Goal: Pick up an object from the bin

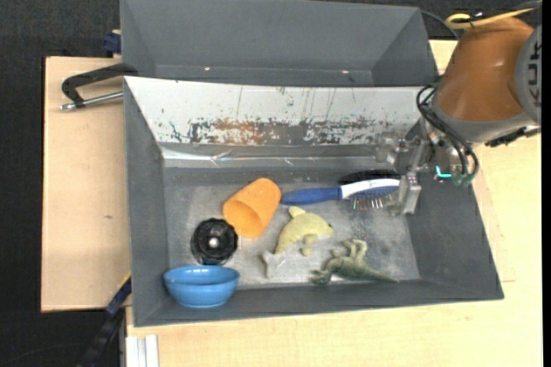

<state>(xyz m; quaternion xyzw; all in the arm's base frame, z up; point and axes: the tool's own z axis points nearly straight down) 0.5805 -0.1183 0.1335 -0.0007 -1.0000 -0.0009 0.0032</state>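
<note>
My gripper (408, 186) hangs at the right side of the bin, just right of the bristle head of a blue-handled brush (344, 192) that lies across the bin's middle. Nothing is visible between its fingers. Below the brush lie a pale yellow dolphin-like toy (299, 235) and a green dinosaur figure (348, 263).
An orange cup (253, 205) lies on its side left of the brush handle. A black round object (213, 239) sits further left, and a blue bowl (201, 283) rests in the front left corner. The arm with its orange cover comes in from the right.
</note>
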